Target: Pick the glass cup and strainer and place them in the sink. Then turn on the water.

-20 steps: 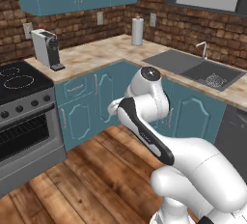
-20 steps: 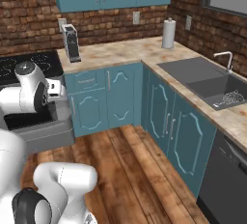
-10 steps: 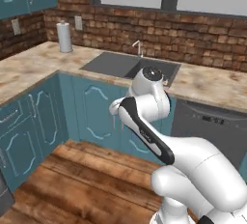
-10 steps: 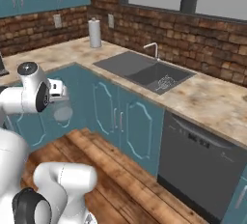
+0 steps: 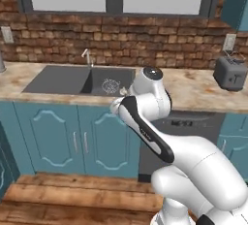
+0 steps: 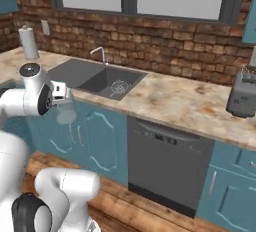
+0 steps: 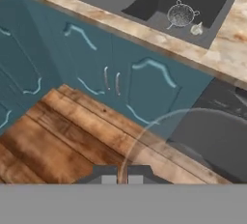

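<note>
One clear cup (image 7: pixel 189 141) is pinched by its wall in my closed jaws (image 7: pixel 119 174), above the wood floor (image 7: pixel 58 136) before teal cabinets (image 7: pixel 144 88). Well beyond, the strainer (image 7: pixel 182 13) lies in the sink (image 7: pixel 144 1), set into the bench (image 7: pixel 231 49).

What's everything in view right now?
sink: 1, dark grey, set in the counter
faucet: 1, silver, behind the sink
strainer: 1, silvery mesh, in the sink basin
cup: 1, clear, in the gripper, over the floor
counter: 1, beige speckled, along the brick wall
toaster: 1, grey, counter far right
paper towel: 1, white, counter far left
dishwasher: 1, dark grey, under the counter right of the sink
cabinets: several doors, teal, under the counter
floor: wood, brown
arm: 1, white
gripper: 1, dark, shut on the cup
</note>
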Motion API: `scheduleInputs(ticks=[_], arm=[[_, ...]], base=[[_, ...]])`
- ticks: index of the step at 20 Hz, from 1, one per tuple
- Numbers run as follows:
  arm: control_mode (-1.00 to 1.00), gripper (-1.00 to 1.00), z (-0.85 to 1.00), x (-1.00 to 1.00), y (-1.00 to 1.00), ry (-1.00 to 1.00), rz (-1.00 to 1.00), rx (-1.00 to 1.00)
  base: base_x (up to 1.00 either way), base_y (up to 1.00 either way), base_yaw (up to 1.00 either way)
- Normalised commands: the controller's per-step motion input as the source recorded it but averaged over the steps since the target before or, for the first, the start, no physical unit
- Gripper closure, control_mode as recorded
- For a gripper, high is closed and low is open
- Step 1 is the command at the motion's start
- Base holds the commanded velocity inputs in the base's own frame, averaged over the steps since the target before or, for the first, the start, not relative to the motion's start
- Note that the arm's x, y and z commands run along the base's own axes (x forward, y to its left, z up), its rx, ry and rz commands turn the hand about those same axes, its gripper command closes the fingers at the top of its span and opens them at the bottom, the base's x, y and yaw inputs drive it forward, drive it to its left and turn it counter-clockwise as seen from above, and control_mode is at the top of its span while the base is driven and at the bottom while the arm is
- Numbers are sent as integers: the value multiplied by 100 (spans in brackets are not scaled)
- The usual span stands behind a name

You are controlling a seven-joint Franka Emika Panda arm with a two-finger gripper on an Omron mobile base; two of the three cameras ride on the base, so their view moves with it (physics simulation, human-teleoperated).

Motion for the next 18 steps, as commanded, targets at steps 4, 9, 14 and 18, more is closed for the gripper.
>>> scheduleInputs(ticks=[4,9,14,18], arm=[[100,100,0,0,0,0,0,0],[100,100,0,0,0,0,0,0],[100,100,0,0,0,0,0,0],[100,100,0,0,0,0,0,0]], base=[[55,39,-52],[52,62,-45],[46,58,-41],[46,56,-37]])
